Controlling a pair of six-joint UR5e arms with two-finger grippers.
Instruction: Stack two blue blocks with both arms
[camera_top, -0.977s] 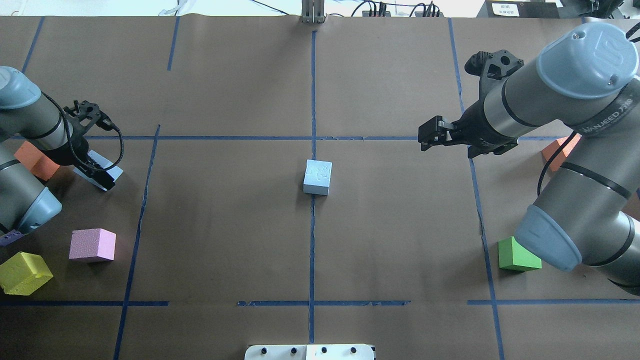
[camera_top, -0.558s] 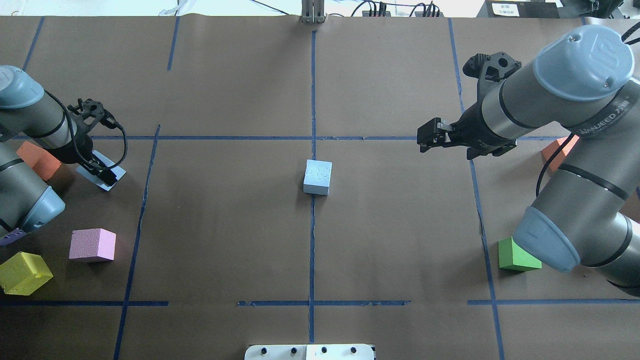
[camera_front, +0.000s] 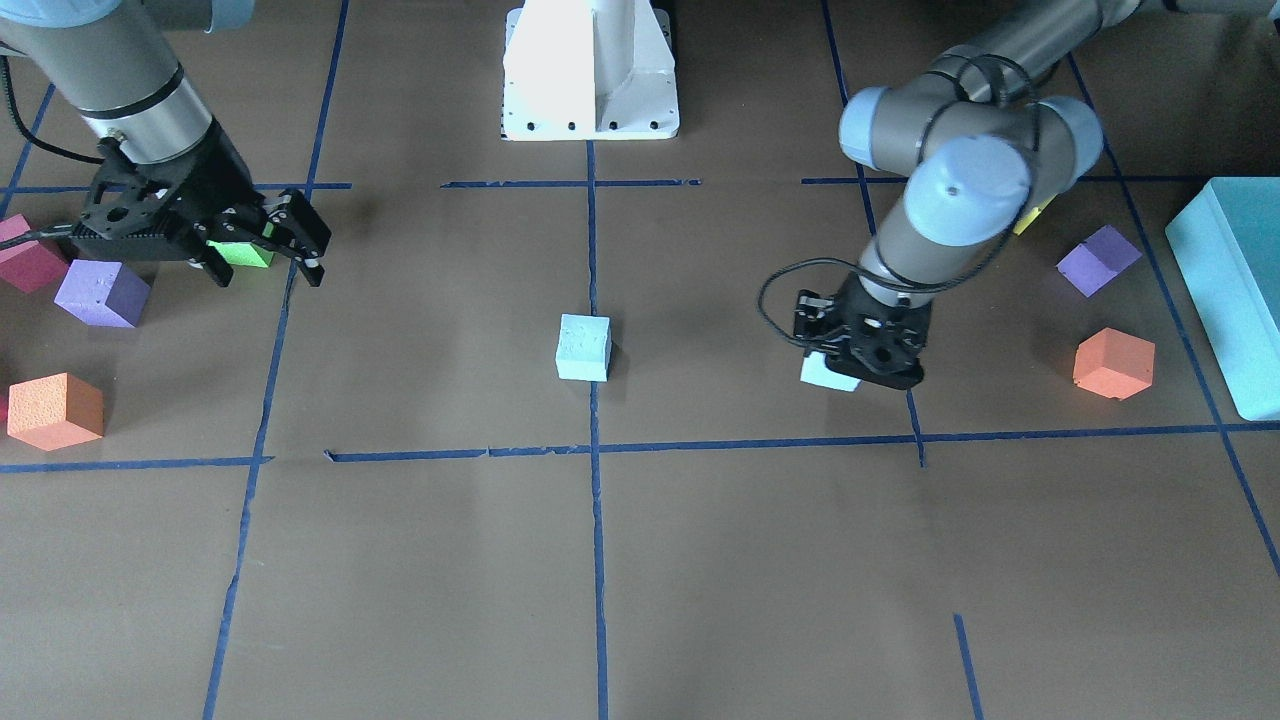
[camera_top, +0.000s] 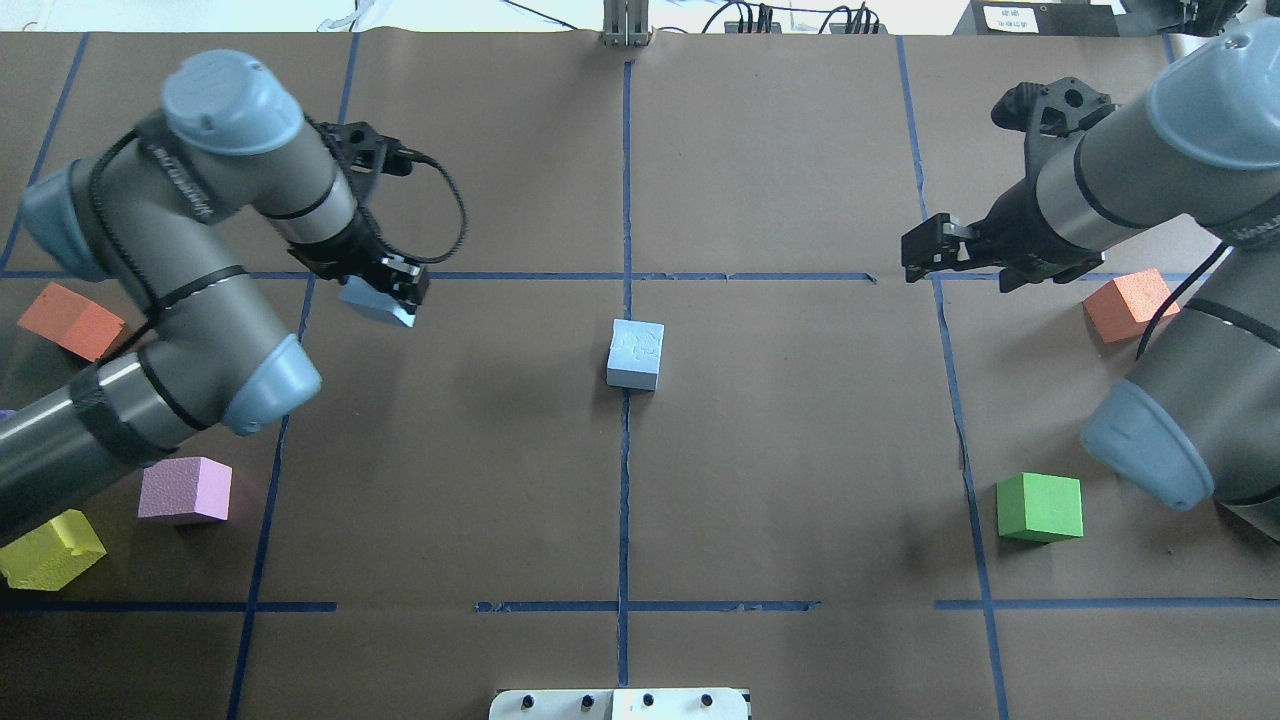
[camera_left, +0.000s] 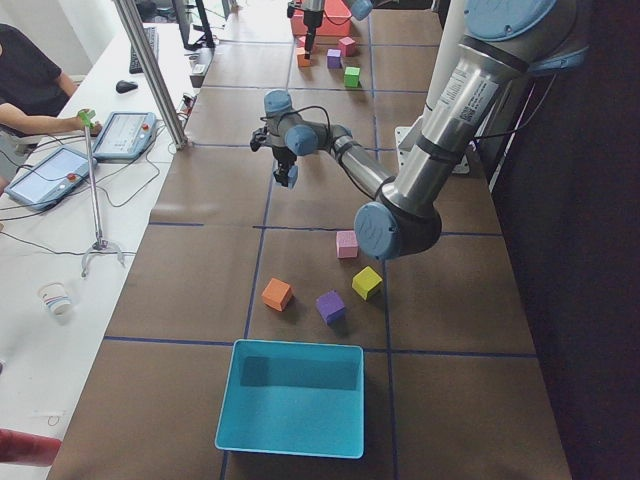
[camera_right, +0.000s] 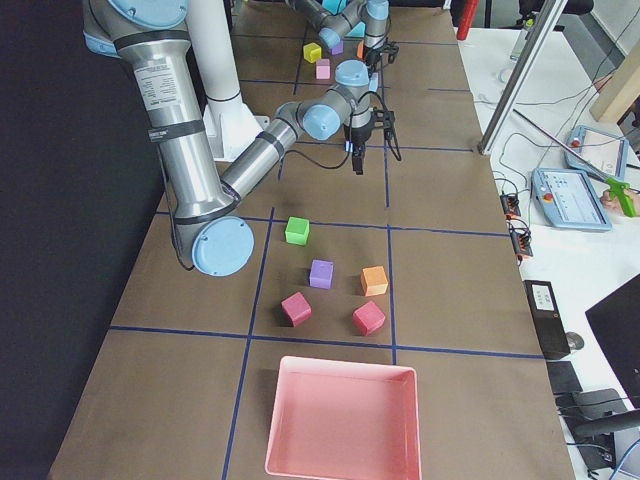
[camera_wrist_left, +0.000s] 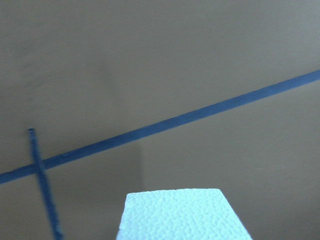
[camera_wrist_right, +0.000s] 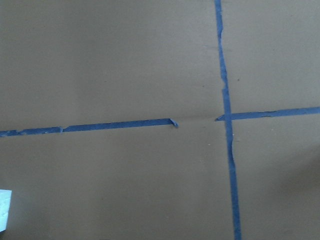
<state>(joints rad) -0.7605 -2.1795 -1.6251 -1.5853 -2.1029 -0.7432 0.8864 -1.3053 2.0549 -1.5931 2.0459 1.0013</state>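
Observation:
One pale blue block (camera_top: 635, 353) sits on the centre tape line, also in the front view (camera_front: 583, 347). My left gripper (camera_top: 398, 292) is shut on the second blue block (camera_top: 366, 301) and holds it above the table, left of centre; the block shows under the fingers in the front view (camera_front: 828, 373) and at the bottom of the left wrist view (camera_wrist_left: 185, 216). My right gripper (camera_top: 910, 258) is open and empty, hovering right of the centre block, its fingers spread in the front view (camera_front: 265, 262).
Orange (camera_top: 70, 320), pink (camera_top: 185, 490) and yellow (camera_top: 48, 548) cubes lie at the left. Orange (camera_top: 1128, 305) and green (camera_top: 1040, 508) cubes lie at the right. A teal box (camera_front: 1230, 290) stands at the left end, a pink tray (camera_right: 340, 420) at the right end.
My left arm has lifted the blue block and carried it toward the table's centre. My right gripper has drawn back a little to the right and stays open.

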